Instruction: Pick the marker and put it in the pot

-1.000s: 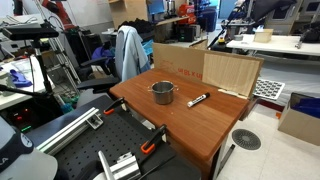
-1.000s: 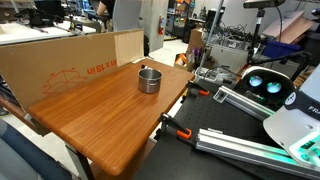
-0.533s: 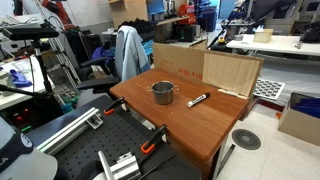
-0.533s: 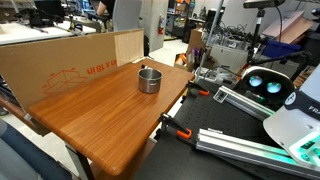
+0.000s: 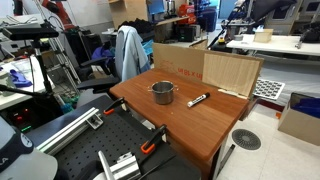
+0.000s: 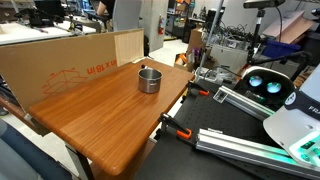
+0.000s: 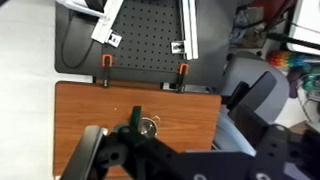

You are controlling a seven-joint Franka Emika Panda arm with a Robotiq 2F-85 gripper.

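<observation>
The black marker (image 5: 197,99) lies flat on the wooden table (image 5: 195,125), just beside the small silver pot (image 5: 163,92), on the side toward the cardboard. The pot also shows in an exterior view (image 6: 149,80), where the marker is mostly hidden. In the wrist view the pot (image 7: 149,126) is small and far below, partly behind my gripper (image 7: 175,152). The gripper's dark, blurred parts stand wide apart with nothing between them. The marker is hidden there. The gripper does not show in either exterior view.
Cardboard panels (image 5: 205,68) stand along the table's far edge, and in an exterior view (image 6: 70,65). Orange clamps (image 7: 105,62) hold the near table edge. A black perforated board with metal rails (image 7: 150,30) lies beside it. A chair with a jacket (image 5: 128,50) stands behind.
</observation>
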